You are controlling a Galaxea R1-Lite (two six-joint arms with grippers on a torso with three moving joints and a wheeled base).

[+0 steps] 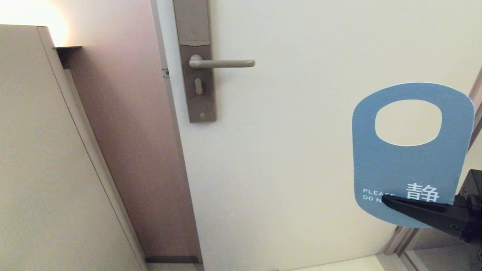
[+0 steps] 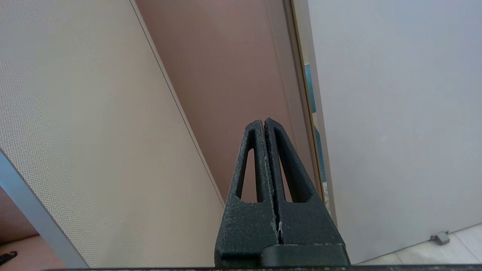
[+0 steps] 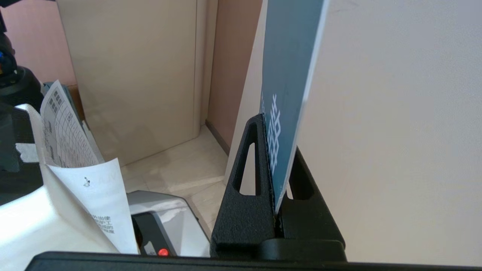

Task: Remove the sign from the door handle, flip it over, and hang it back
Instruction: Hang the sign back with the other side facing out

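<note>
The sign (image 1: 410,165) is held upright at the right of the head view, blue face toward me, oval hole at the top. My right gripper (image 1: 386,199) is shut on its lower edge; in the right wrist view the sign (image 3: 288,90) stands edge-on between the fingers (image 3: 248,165). The door handle (image 1: 222,63) is a bare horizontal lever on its tall plate (image 1: 196,60), up and to the left of the sign. My left gripper (image 2: 263,122) is shut and empty, low near the door's edge, out of the head view.
The white door (image 1: 301,150) fills the middle. A beige cabinet panel (image 1: 45,169) stands at the left, with a pinkish wall (image 1: 128,131) between. My base with paper sheets (image 3: 83,177) shows in the right wrist view.
</note>
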